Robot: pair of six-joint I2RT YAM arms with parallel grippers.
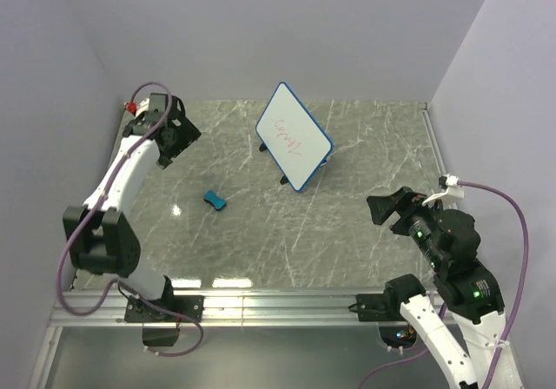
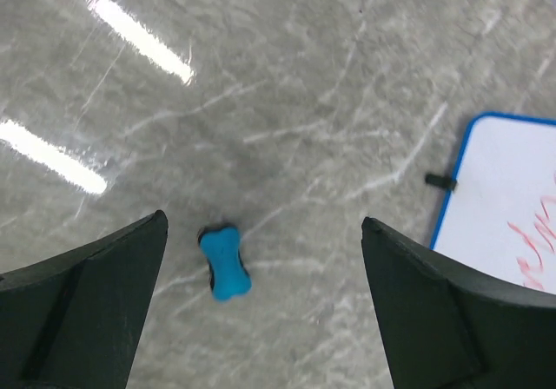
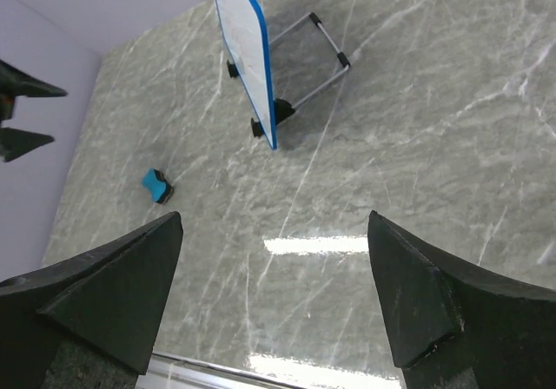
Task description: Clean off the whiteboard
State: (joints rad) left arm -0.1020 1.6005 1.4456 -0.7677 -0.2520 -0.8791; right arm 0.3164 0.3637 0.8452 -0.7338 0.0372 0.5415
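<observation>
On the marble table (image 1: 365, 146) the whiteboard (image 1: 294, 135) stands propped toward the back with its red scribble unwiped, so nothing looks done, while the left gripper (image 2: 263, 220) and right gripper (image 3: 274, 217) hang spread and empty, well apart from the unobstructed eraser (image 1: 215, 201).

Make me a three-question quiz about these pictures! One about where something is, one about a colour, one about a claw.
1. Where is the blue eraser? A) on the table, apart from the whiteboard B) stuck on the whiteboard C) in a box
2. What colour is the whiteboard's writing? A) green B) red C) black
3. How is the left claw? A) shut on the eraser B) shut, empty C) open, empty
Answers: 1 A, it lies alone on the table. 2 B, the scribble is red. 3 C, its fingers stand wide apart, nothing between.
</observation>
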